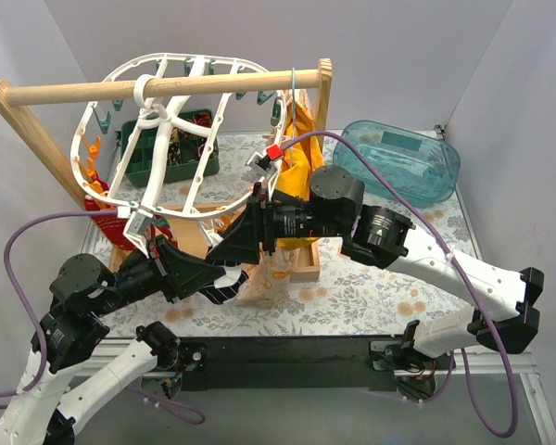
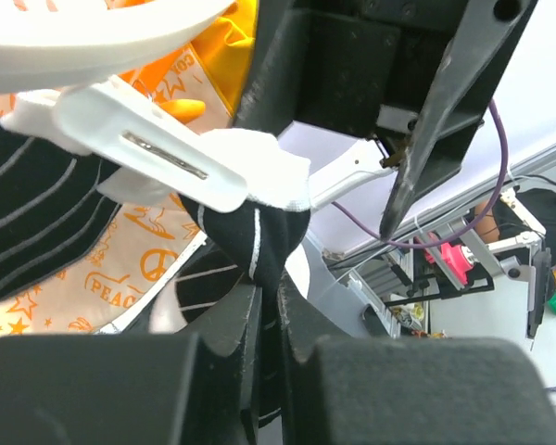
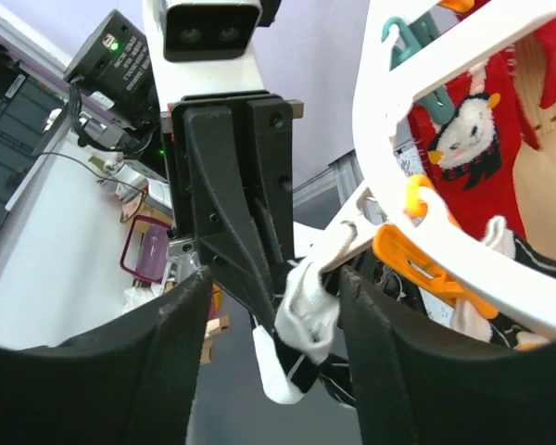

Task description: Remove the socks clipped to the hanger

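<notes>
Left end effector point(image 2: 267, 311) pinches the black-and-white sock point(image 2: 252, 239) just below its white peg point(image 2: 153, 153) on the hanger point(image 2: 83, 46). Right end effector point(image 3: 273, 278) stands wide open, facing it.

Mid-frame, my left gripper point(image 1: 233, 278), clamped on the patterned sock point(image 2: 259, 241), and the hanger point(image 1: 79, 158) rim box in my right gripper point(image 1: 218, 258); a black finger pad lies lower right.

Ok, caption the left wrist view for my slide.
Left gripper pinches the striped black sock below its white peg.
</notes>
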You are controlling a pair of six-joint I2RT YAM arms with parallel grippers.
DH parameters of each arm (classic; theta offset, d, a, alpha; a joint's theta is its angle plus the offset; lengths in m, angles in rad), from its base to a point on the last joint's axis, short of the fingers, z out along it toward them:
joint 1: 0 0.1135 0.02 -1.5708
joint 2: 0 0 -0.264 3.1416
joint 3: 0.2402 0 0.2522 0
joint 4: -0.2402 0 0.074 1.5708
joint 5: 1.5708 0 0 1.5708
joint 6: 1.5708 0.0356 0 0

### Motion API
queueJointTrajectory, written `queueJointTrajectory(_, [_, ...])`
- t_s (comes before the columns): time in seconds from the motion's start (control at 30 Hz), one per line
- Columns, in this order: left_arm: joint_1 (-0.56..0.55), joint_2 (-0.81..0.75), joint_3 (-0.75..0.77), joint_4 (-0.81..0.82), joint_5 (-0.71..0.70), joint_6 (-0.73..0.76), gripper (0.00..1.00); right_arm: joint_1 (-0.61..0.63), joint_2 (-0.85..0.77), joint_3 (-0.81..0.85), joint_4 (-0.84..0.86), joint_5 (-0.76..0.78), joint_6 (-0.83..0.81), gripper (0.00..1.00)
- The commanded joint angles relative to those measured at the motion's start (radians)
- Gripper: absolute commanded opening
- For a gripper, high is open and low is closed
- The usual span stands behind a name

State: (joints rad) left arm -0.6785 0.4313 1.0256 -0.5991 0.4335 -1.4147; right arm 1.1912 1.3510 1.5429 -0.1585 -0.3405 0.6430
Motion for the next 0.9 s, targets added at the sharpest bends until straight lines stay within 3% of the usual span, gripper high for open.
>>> queueJointTrajectory(0.0, [-0.003, 0.001, 0.030, -0.044, 0.037, -0.004, 0.00, -0.007, 0.042, 0.091, -0.005, 0.001, -0.008, 0.66])
queueJointTrajectory(0.4, [-0.003, 0.015, 0.008, -0.053, 0.094, 0.011, 0.00, 0.025, 0.161, 0.330, -0.371, 0.271, -0.115, 0.68])
queueJointTrajectory(0.87, [-0.003, 0.027, -0.013, -0.002, 0.120, 0.039, 0.00, 0.047, 0.180, 0.332, -0.401, 0.370, -0.094, 0.65])
